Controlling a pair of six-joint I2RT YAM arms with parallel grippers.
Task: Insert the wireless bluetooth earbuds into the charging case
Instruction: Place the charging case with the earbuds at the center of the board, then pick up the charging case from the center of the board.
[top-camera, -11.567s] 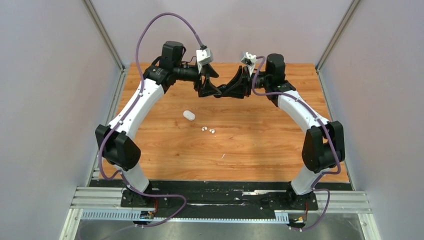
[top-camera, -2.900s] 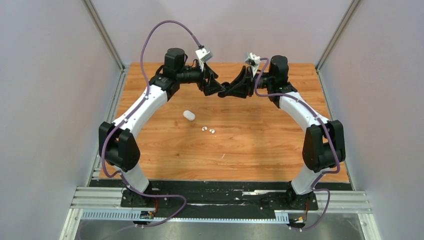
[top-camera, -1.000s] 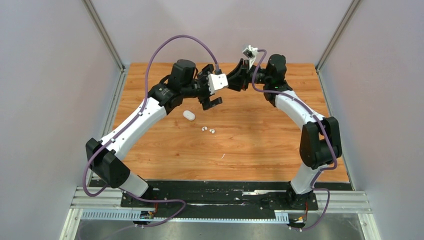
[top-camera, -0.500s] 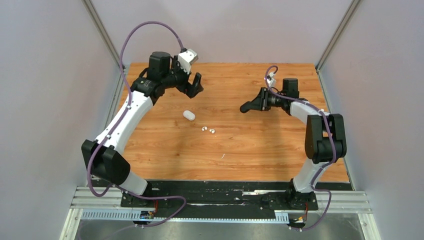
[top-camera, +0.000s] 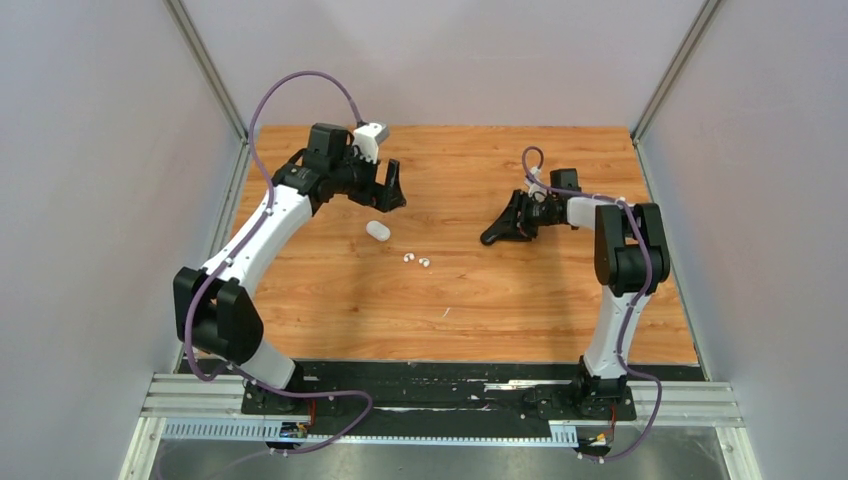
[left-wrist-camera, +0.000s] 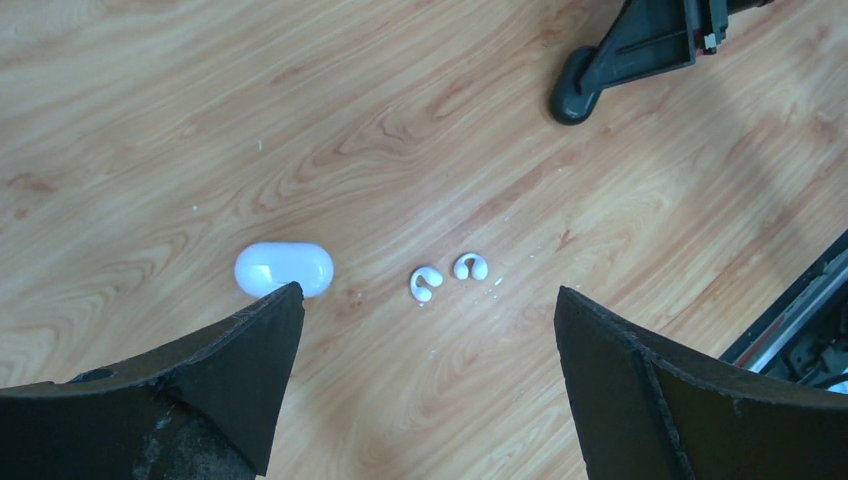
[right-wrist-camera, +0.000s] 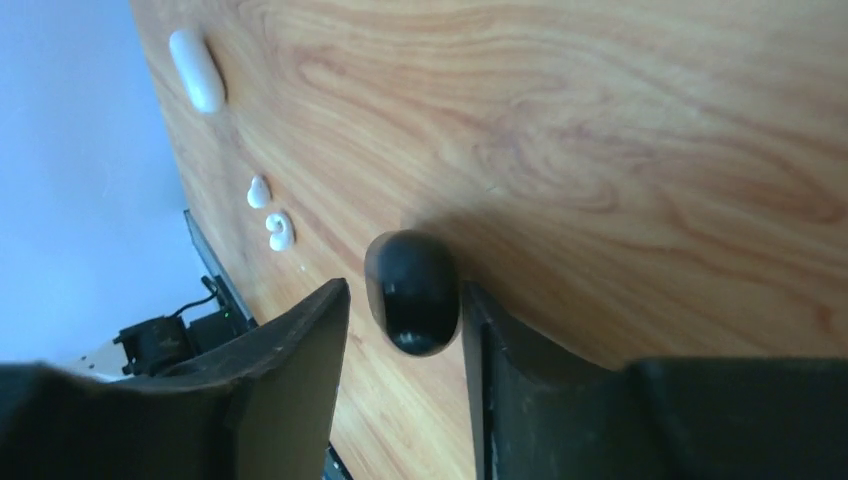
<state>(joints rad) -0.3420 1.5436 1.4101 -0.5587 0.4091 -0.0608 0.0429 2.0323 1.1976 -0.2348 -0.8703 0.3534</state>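
On the wooden bench (top-camera: 520, 300), left of its middle and nearer the far edge than the near one: a white charging case (left-wrist-camera: 283, 269), oval, shut, lying flat. Just beside it toward the right edge, and slightly closer to the near edge: the first white earbud (left-wrist-camera: 426, 284) and the second white earbud (left-wrist-camera: 470, 266), close together but not touching, curled like small hooks, loose on the wood.

Above the far-left quarter, just beyond the white case: the left gripper (top-camera: 385, 203), fingers spread wide, pinching nothing. Seen from its wrist camera with one fingertip overlapping an edge of the case, and with case and buds framed in the gap.

Right of the middle, well apart from the buds: the right gripper (top-camera: 493, 235), low over the wood, fingers easing open around a black charging case (right-wrist-camera: 412, 290), oval and glossy, with a shadow under it.

Around: a purple cable (top-camera: 290, 85) looping over the left arm, a black base rail (top-camera: 440, 385) along the near edge, a small white speck (top-camera: 446, 312) on the wood toward that edge.
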